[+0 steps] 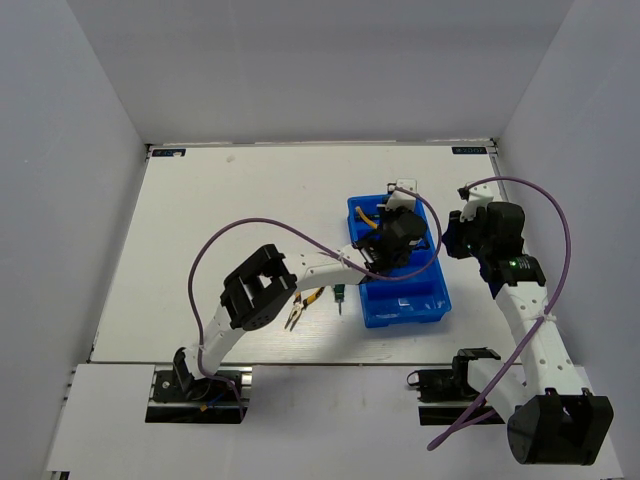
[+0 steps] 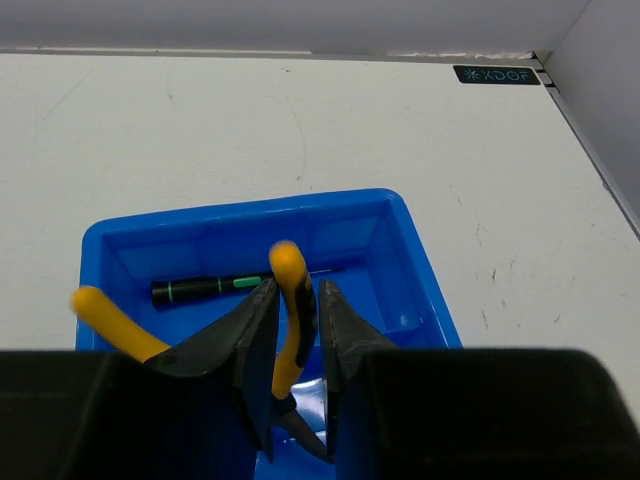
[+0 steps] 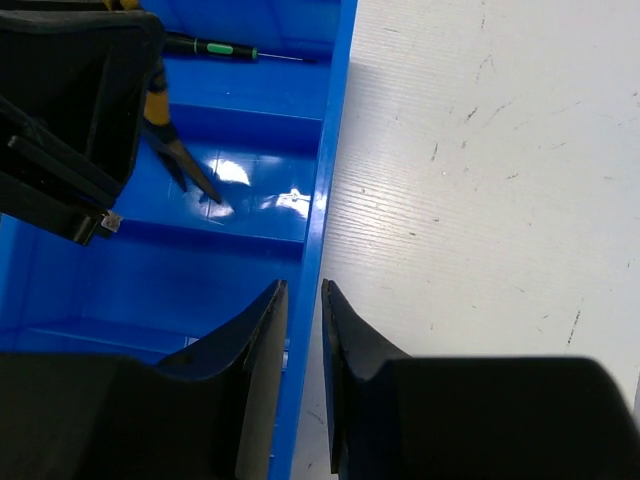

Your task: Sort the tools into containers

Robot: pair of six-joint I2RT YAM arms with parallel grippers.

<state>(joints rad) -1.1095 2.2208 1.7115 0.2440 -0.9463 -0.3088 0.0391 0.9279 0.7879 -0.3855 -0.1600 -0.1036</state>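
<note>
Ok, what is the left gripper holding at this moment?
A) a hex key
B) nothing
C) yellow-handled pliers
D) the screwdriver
C: in the left wrist view the left gripper is closed on one handle of the yellow-handled pliers, nose down over the blue tray, while the screwdriver lies loose in the tray.

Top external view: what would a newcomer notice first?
The blue tray right of centre stands out on the white table. Above it the left gripper holds yellow-handled pliers, while the right gripper hovers empty to the right of the tray. A second pliers lies left of the tray.
</note>
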